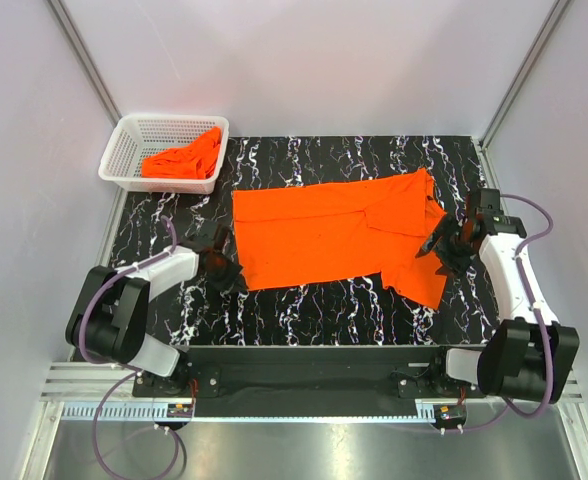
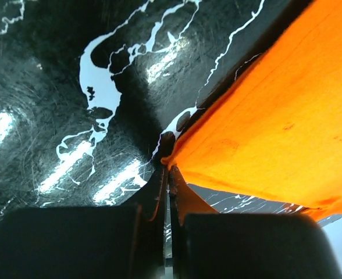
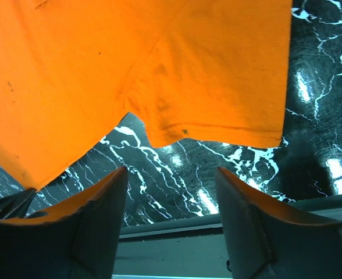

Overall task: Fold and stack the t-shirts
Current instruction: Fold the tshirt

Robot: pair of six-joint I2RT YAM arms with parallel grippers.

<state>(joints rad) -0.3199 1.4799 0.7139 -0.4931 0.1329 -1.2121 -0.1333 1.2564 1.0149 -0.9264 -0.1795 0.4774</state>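
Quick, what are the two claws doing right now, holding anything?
Left gripper: shut on the t-shirt edge.
Right gripper: open, holding nothing.

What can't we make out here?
- Top view: basket cloth is bunched; shirt count unclear.
- Top view: right gripper tips merge with the spread shirt; contact unclear.
- Left wrist: frame edge cuts off the spread shirt beyond the corner pinched by the left gripper.
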